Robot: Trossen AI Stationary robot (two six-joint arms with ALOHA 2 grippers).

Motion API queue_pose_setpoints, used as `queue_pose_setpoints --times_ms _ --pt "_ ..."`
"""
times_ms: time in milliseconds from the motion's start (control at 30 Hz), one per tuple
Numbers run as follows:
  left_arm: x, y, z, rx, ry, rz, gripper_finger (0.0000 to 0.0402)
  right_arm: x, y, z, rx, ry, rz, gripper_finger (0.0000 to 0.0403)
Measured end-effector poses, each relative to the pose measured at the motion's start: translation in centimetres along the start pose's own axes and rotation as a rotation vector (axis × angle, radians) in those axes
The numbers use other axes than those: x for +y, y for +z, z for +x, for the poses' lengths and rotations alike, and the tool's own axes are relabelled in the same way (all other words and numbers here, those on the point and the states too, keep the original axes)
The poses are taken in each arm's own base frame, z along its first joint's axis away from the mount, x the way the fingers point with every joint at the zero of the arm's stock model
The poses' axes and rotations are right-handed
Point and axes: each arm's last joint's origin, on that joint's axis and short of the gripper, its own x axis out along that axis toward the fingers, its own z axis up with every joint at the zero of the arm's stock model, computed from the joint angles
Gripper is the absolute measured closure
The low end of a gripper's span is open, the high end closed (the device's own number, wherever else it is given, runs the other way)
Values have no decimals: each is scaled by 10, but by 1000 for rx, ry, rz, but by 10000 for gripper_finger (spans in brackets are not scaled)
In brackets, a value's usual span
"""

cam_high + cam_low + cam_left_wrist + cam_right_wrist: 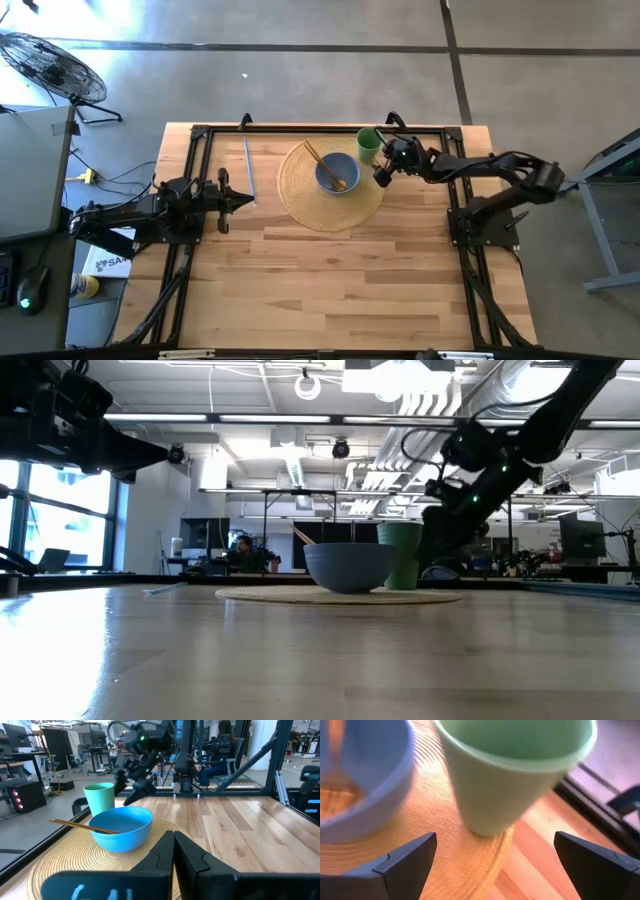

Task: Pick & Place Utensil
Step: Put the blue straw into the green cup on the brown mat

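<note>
The right tool, fingers spread wide and empty, hangs just beside the green cup (near the bowl); a careless sweep could topple it. The left tool waits closed.

Two dark, near-black jointed arms are seen, built of slim links and blocky joints. The right arm is lit by small green lights near its wrist.

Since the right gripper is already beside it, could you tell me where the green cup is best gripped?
Probably across its tapered wall, low to mid-height. The green cup stands upright on the woven mat's edge, its wall bare on the side facing the open right gripper. Come level from there; the blue bowl crowds the other side.
</note>
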Motion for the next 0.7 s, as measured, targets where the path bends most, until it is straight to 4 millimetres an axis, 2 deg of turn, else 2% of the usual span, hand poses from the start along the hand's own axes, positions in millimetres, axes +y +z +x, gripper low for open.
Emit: queue_pose_setpoints --times_ms 167,333,567,700 --pt "0 0 0 0 1 0 400 21 12 -29 -87 40 -30 6" --pt "0 0 0 0 0 0 400 47 17 -54 -153 106 -20 6" --pt "0 0 0 0 0 0 400 84 15 -80 -188 375 1 6" --pt "0 0 0 0 1 0 400 98 11 -88 -166 505 -2 6"
